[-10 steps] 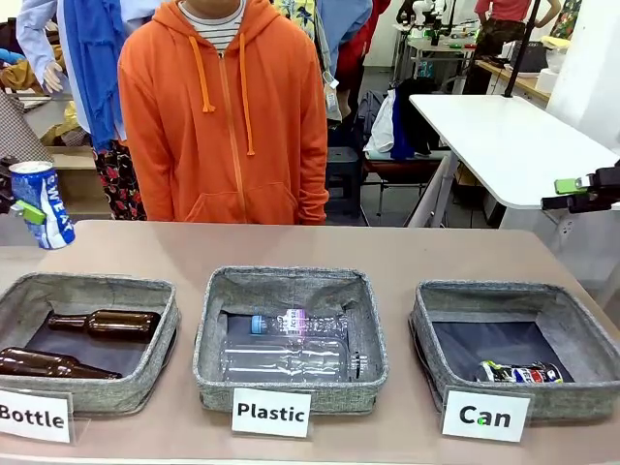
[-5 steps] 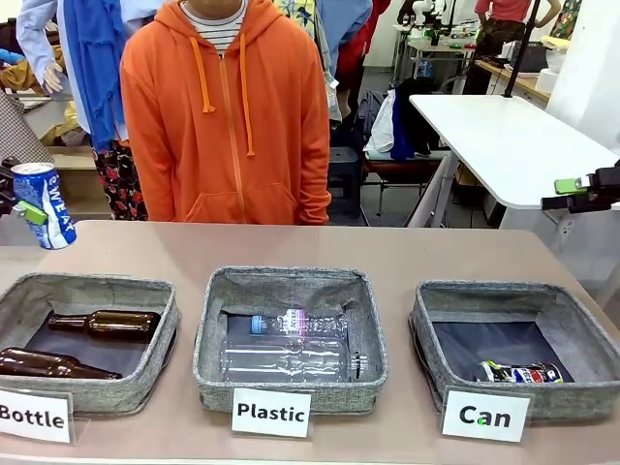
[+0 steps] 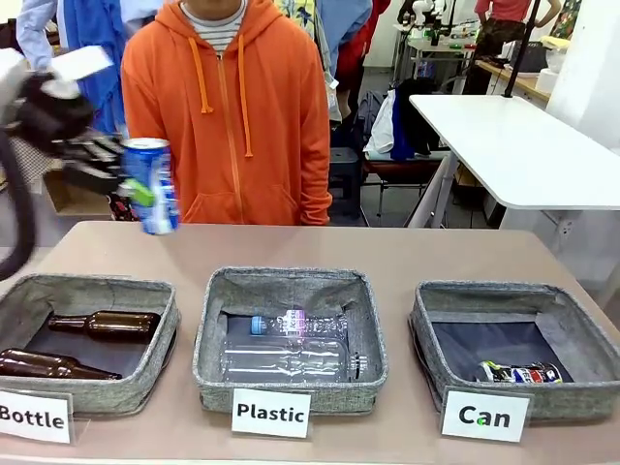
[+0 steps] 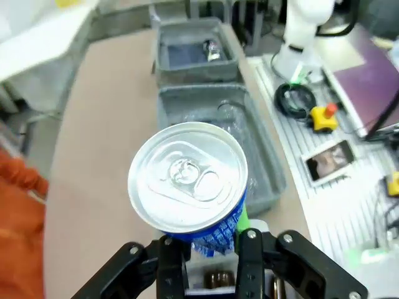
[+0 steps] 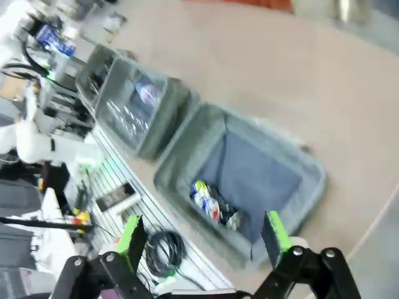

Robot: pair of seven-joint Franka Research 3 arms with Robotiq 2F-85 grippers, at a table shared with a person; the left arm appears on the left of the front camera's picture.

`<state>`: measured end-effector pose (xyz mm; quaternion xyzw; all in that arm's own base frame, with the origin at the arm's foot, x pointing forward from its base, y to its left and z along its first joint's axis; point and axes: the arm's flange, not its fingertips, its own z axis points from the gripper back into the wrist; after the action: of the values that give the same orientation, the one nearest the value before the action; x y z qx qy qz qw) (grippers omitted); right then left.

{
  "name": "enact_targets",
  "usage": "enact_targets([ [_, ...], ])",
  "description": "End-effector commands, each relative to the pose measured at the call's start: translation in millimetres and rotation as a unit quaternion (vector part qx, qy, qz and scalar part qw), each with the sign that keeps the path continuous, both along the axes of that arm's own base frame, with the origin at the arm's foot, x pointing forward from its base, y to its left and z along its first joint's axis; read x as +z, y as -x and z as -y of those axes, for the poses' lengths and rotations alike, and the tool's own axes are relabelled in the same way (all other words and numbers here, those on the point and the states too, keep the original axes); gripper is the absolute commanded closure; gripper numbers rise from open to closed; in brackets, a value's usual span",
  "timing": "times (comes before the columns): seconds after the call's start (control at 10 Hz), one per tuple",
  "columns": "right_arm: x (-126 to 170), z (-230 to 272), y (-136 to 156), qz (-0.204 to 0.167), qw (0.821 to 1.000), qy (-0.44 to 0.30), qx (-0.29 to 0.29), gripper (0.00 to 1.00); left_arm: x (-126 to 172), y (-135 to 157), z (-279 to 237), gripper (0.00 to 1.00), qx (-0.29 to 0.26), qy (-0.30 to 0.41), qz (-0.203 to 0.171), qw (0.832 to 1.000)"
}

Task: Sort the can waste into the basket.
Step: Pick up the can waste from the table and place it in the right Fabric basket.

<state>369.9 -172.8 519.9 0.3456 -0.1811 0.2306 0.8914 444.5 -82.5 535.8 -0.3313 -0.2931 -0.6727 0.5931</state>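
Note:
My left gripper (image 3: 136, 189) is shut on the blue can (image 3: 152, 184), holding it upright in the air above the table's far left. The left wrist view looks down on the blue can's silver top (image 4: 187, 179), with my left gripper (image 4: 206, 244) clamped on its body. A crushed dark can (image 3: 520, 372) lies in the "Can" basket (image 3: 581, 334) at the right. In the blurred right wrist view my right gripper (image 5: 202, 235) is open, off to the right of that "Can" basket (image 5: 305, 187), and the crushed can (image 5: 211, 204) lies inside it.
The "Bottle" basket (image 3: 160, 329) at the left holds two brown glass bottles. The "Plastic" basket (image 3: 373, 339) in the middle holds clear bottles. A person in an orange hoodie (image 3: 228, 107) stands at the far side. A white table (image 3: 523, 145) stands behind at the right.
My left arm has swung in from the left edge toward the middle, carrying the blue can higher and to the right. My right gripper has left the front view's right edge.

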Motion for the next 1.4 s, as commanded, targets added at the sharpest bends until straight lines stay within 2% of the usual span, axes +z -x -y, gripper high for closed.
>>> enact_targets([
  [0.0,-6,9,45,-0.007,0.997,0.074,-0.012,0.0,13,10,87,0.67,-0.014,-0.063,0.038,0.997],
  [0.1,-11,23,63,0.008,0.994,0.108,0.0,0.0,21,16,144,0.67,-0.026,-0.111,0.05,0.992],
  [0.2,-19,41,74,0.018,0.992,0.118,-0.025,0.0,24,22,211,0.67,-0.039,-0.167,0.053,0.984],
  [0.4,-34,68,86,0.039,0.995,0.079,-0.037,0.0,13,32,324,0.67,-0.06,-0.252,0.033,0.965],
  [0.5,-11,47,82,0.009,0.994,0.104,-0.025,0.0,1,39,379,0.67,-0.042,-0.286,0.039,0.957],
  [0.7,-33,76,105,0.018,0.994,0.095,-0.044,0.0,-8,41,471,0.67,-0.024,-0.332,0.039,0.942],
  [0.9,-55,94,123,0.008,0.996,0.076,-0.055,0.0,-16,45,543,0.67,-0.007,-0.339,0.046,0.94],
  [1.0,-62,97,125,0.017,0.997,0.053,-0.05,0.0,-23,42,573,0.67,0.006,-0.342,0.052,0.938],
  [1.1,-40,86,113,0.011,0.995,0.079,-0.058,0.0,-34,41,594,0.67,-0.001,-0.348,0.048,0.936],
  [1.3,-40,86,113,0.011,0.995,0.079,-0.058,0.0,-44,38,607,0.67,-0.016,-0.346,0.051,0.937],
])
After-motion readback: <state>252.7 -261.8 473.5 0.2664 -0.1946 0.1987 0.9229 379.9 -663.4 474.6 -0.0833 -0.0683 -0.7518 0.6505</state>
